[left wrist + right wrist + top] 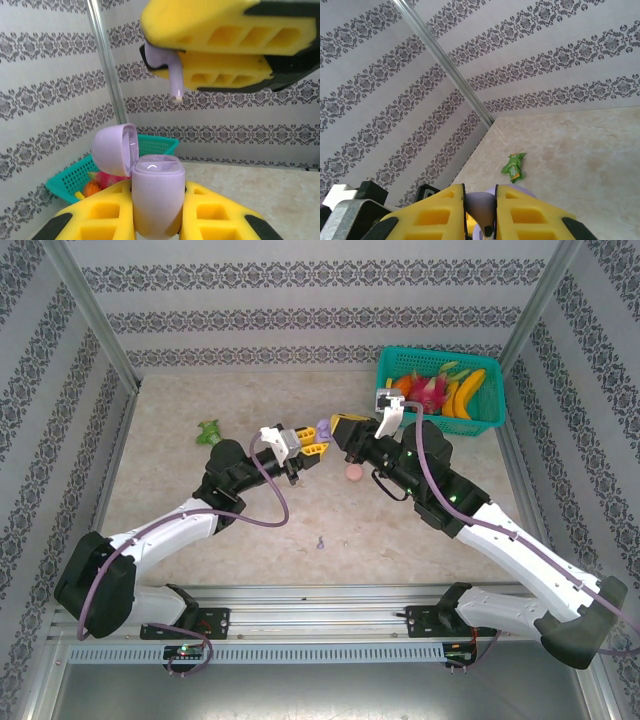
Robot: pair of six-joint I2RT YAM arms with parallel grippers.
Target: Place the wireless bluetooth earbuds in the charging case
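Bottom centre, the left fingers [95,220] clamp the open purple charging case [157,195]; up top, the right fingers [225,35] pinch a purple earbud [175,82], stem down, above it. I'd centre the stem over its socket, then lower slowly.

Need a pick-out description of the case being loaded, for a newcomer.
Find the teal fruit basket at the far right of the table, then go left to the left claw. It clamps the purple charging case, lid flipped open, whereas the pink case lies unheld on the table.
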